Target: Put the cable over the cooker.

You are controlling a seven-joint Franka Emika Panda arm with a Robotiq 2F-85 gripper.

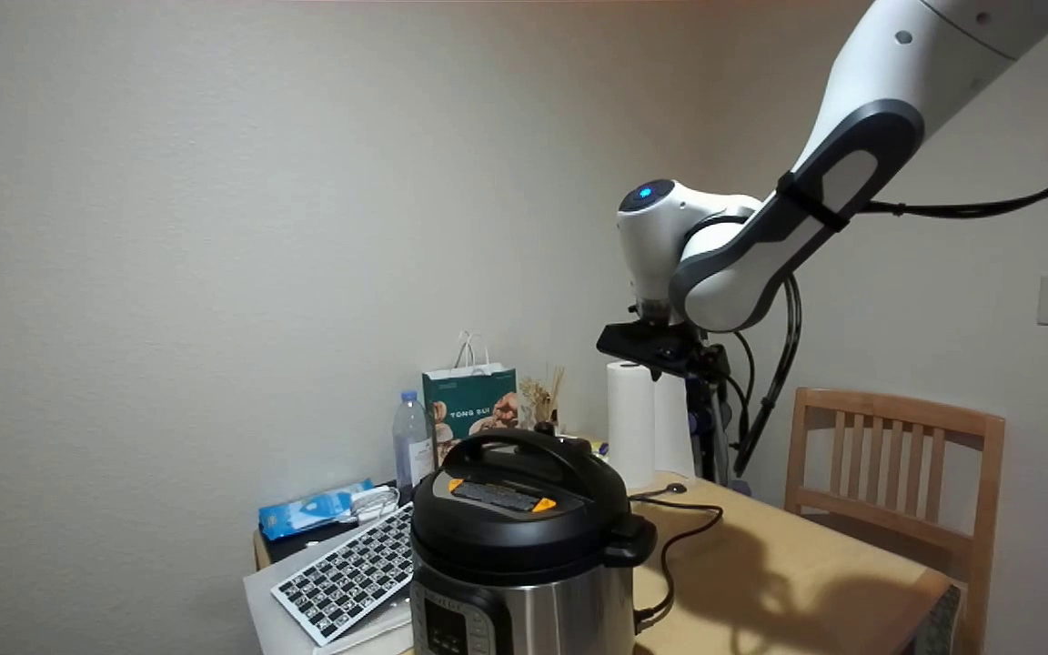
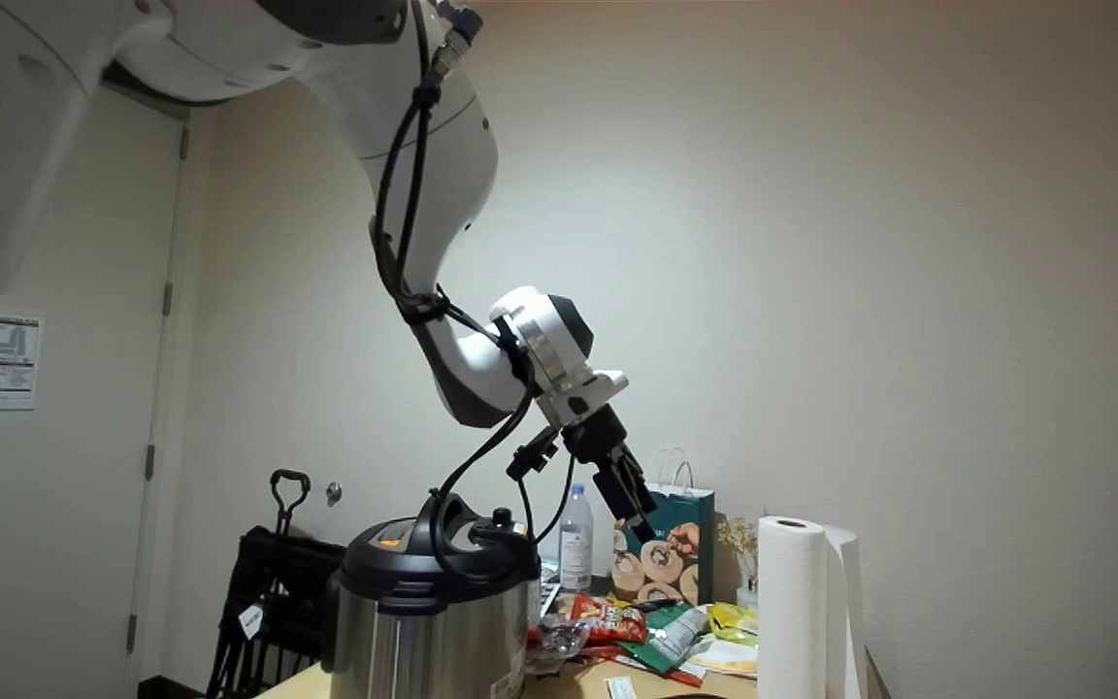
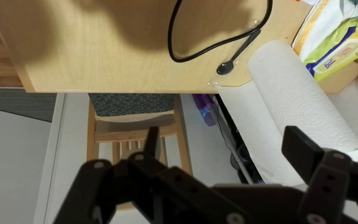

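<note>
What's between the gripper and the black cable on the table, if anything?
Nothing visible: the wrist view shows a clear line from the open gripper to the cable. The paper towel roll stands to one side; a dark spoon lies by the cable.

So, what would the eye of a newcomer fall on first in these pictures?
Probably the white robot arm, which reaches in from above with its hand open and empty. Next comes the steel cooker, low in both exterior views, its black cable curving across the table beside it.
</note>
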